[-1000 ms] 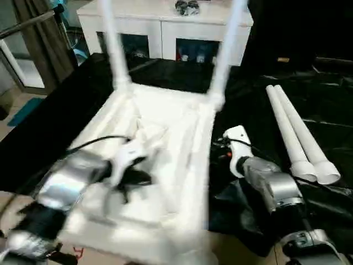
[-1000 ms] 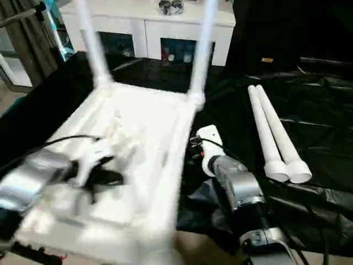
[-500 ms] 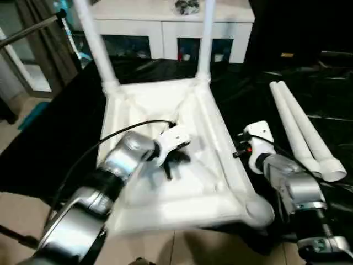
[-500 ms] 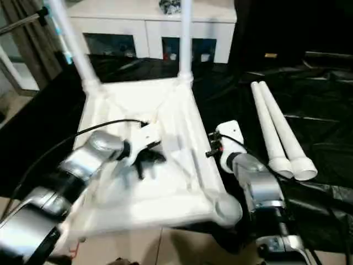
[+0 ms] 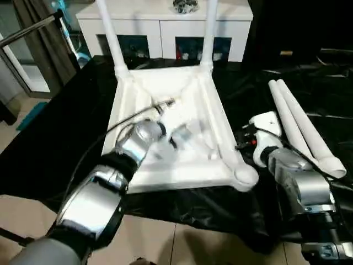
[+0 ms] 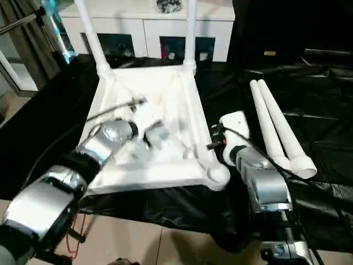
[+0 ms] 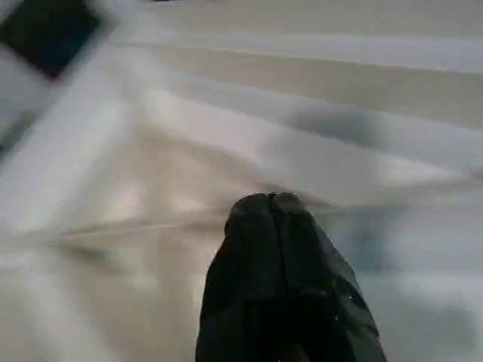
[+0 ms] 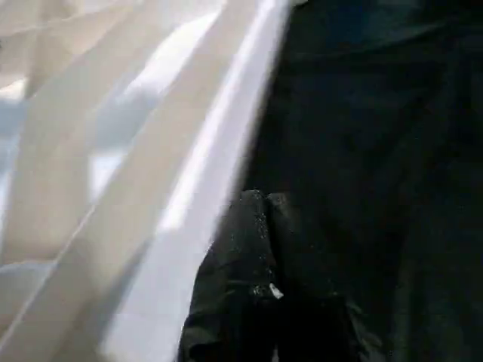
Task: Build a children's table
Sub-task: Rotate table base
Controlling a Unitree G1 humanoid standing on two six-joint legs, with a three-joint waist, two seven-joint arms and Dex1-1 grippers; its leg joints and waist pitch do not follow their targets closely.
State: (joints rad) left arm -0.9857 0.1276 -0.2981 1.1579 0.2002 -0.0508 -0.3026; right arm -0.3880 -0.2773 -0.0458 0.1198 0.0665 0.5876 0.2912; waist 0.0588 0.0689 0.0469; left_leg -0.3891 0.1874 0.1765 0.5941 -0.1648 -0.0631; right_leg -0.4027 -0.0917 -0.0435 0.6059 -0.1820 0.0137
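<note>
Tabletop point(image 5: 165, 165) lies upside down at frame centre on the black sheet point(image 5: 49, 138), two legs point(image 5: 112, 38) standing in its far sockets; it looked skewed and nearer a second ago, though the camera has shifted too. Left gripper point(image 7: 273, 202), fingers pressed together, now reaches deeper over the ribbed underside. Right gripper point(image 8: 260, 197) is closed, as it was then, and sits just beside the tabletop's right rim. Eye views alone show two loose legs point(image 5: 300, 124) at right and the cabinet point(image 5: 165, 22) behind.

Upturned tabletop point(image 6: 165, 165) on black-draped bench point(image 6: 309, 138), two legs point(image 6: 190, 33) upright at far corners; two loose legs point(image 6: 276, 132) lying right; left arm point(image 6: 99, 146) over ribs
</note>
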